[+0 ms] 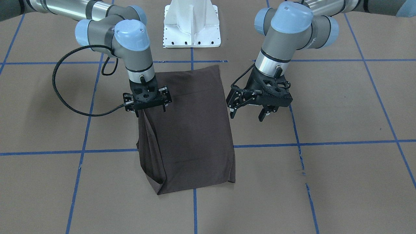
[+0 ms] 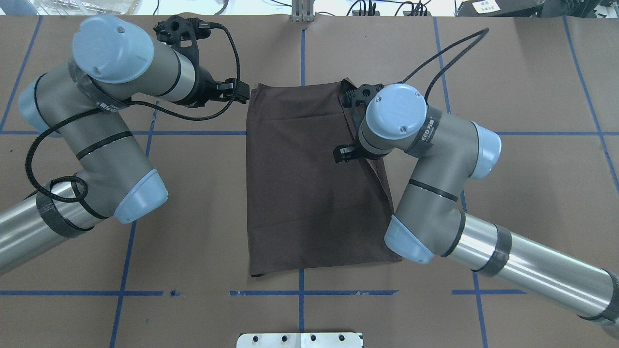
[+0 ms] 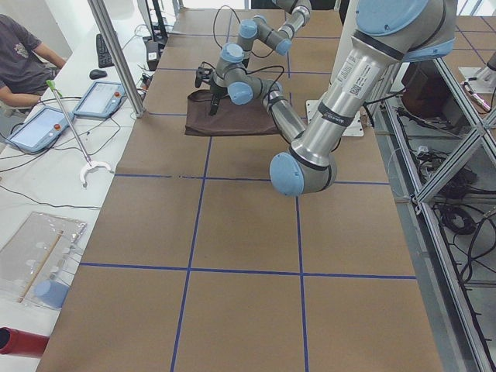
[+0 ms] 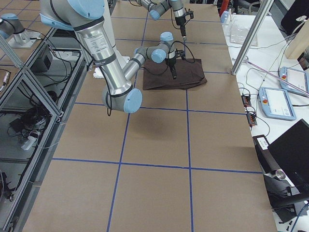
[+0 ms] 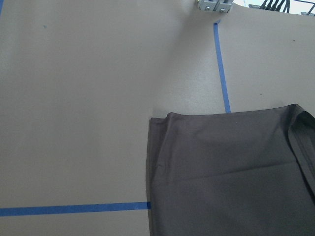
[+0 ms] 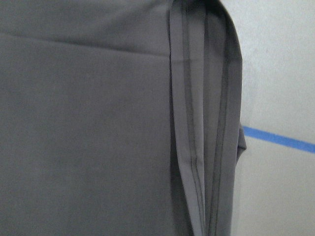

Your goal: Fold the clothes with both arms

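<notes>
Right gripper (image 1: 150,110), jaws seemingly apart, stands over the folded side hem of the T-shirt (image 1: 191,130), a smooth dark cloth oblong near the middle of the table, long axis running away from the robot. Left gripper (image 1: 247,116), spread and empty, hovers just beside the opposite edge.

Silver-grey arms (image 2: 111,159), pale blue caps (image 2: 399,110), black cables (image 1: 91,114).

We are seeing the fingertips of the black two-finger right gripper (image 1: 150,111) against the dark grey-brown T-shirt (image 1: 195,130); it is holding nothing.
</notes>
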Controlling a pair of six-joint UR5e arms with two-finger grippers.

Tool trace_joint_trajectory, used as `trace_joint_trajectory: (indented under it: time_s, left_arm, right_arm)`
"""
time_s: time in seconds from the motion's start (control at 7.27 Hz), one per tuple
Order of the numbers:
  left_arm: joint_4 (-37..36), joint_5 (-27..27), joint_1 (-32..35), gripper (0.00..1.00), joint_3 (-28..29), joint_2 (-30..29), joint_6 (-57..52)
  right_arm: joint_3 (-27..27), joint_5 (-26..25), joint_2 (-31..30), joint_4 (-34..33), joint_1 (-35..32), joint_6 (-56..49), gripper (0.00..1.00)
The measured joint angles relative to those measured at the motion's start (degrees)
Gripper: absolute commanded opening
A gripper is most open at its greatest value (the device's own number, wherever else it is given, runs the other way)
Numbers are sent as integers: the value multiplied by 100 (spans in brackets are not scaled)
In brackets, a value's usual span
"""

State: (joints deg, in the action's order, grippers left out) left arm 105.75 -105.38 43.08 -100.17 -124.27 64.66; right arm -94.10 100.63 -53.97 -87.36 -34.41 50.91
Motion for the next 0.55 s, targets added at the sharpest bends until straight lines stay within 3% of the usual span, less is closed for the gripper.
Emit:
trace_joint_trajectory:
  time_s: [0.55]
  left_arm:
    - [-14,-8,7,100,-341,20,-5]
  right_arm:
    - [668,956,158,-66,-318,-406,100]
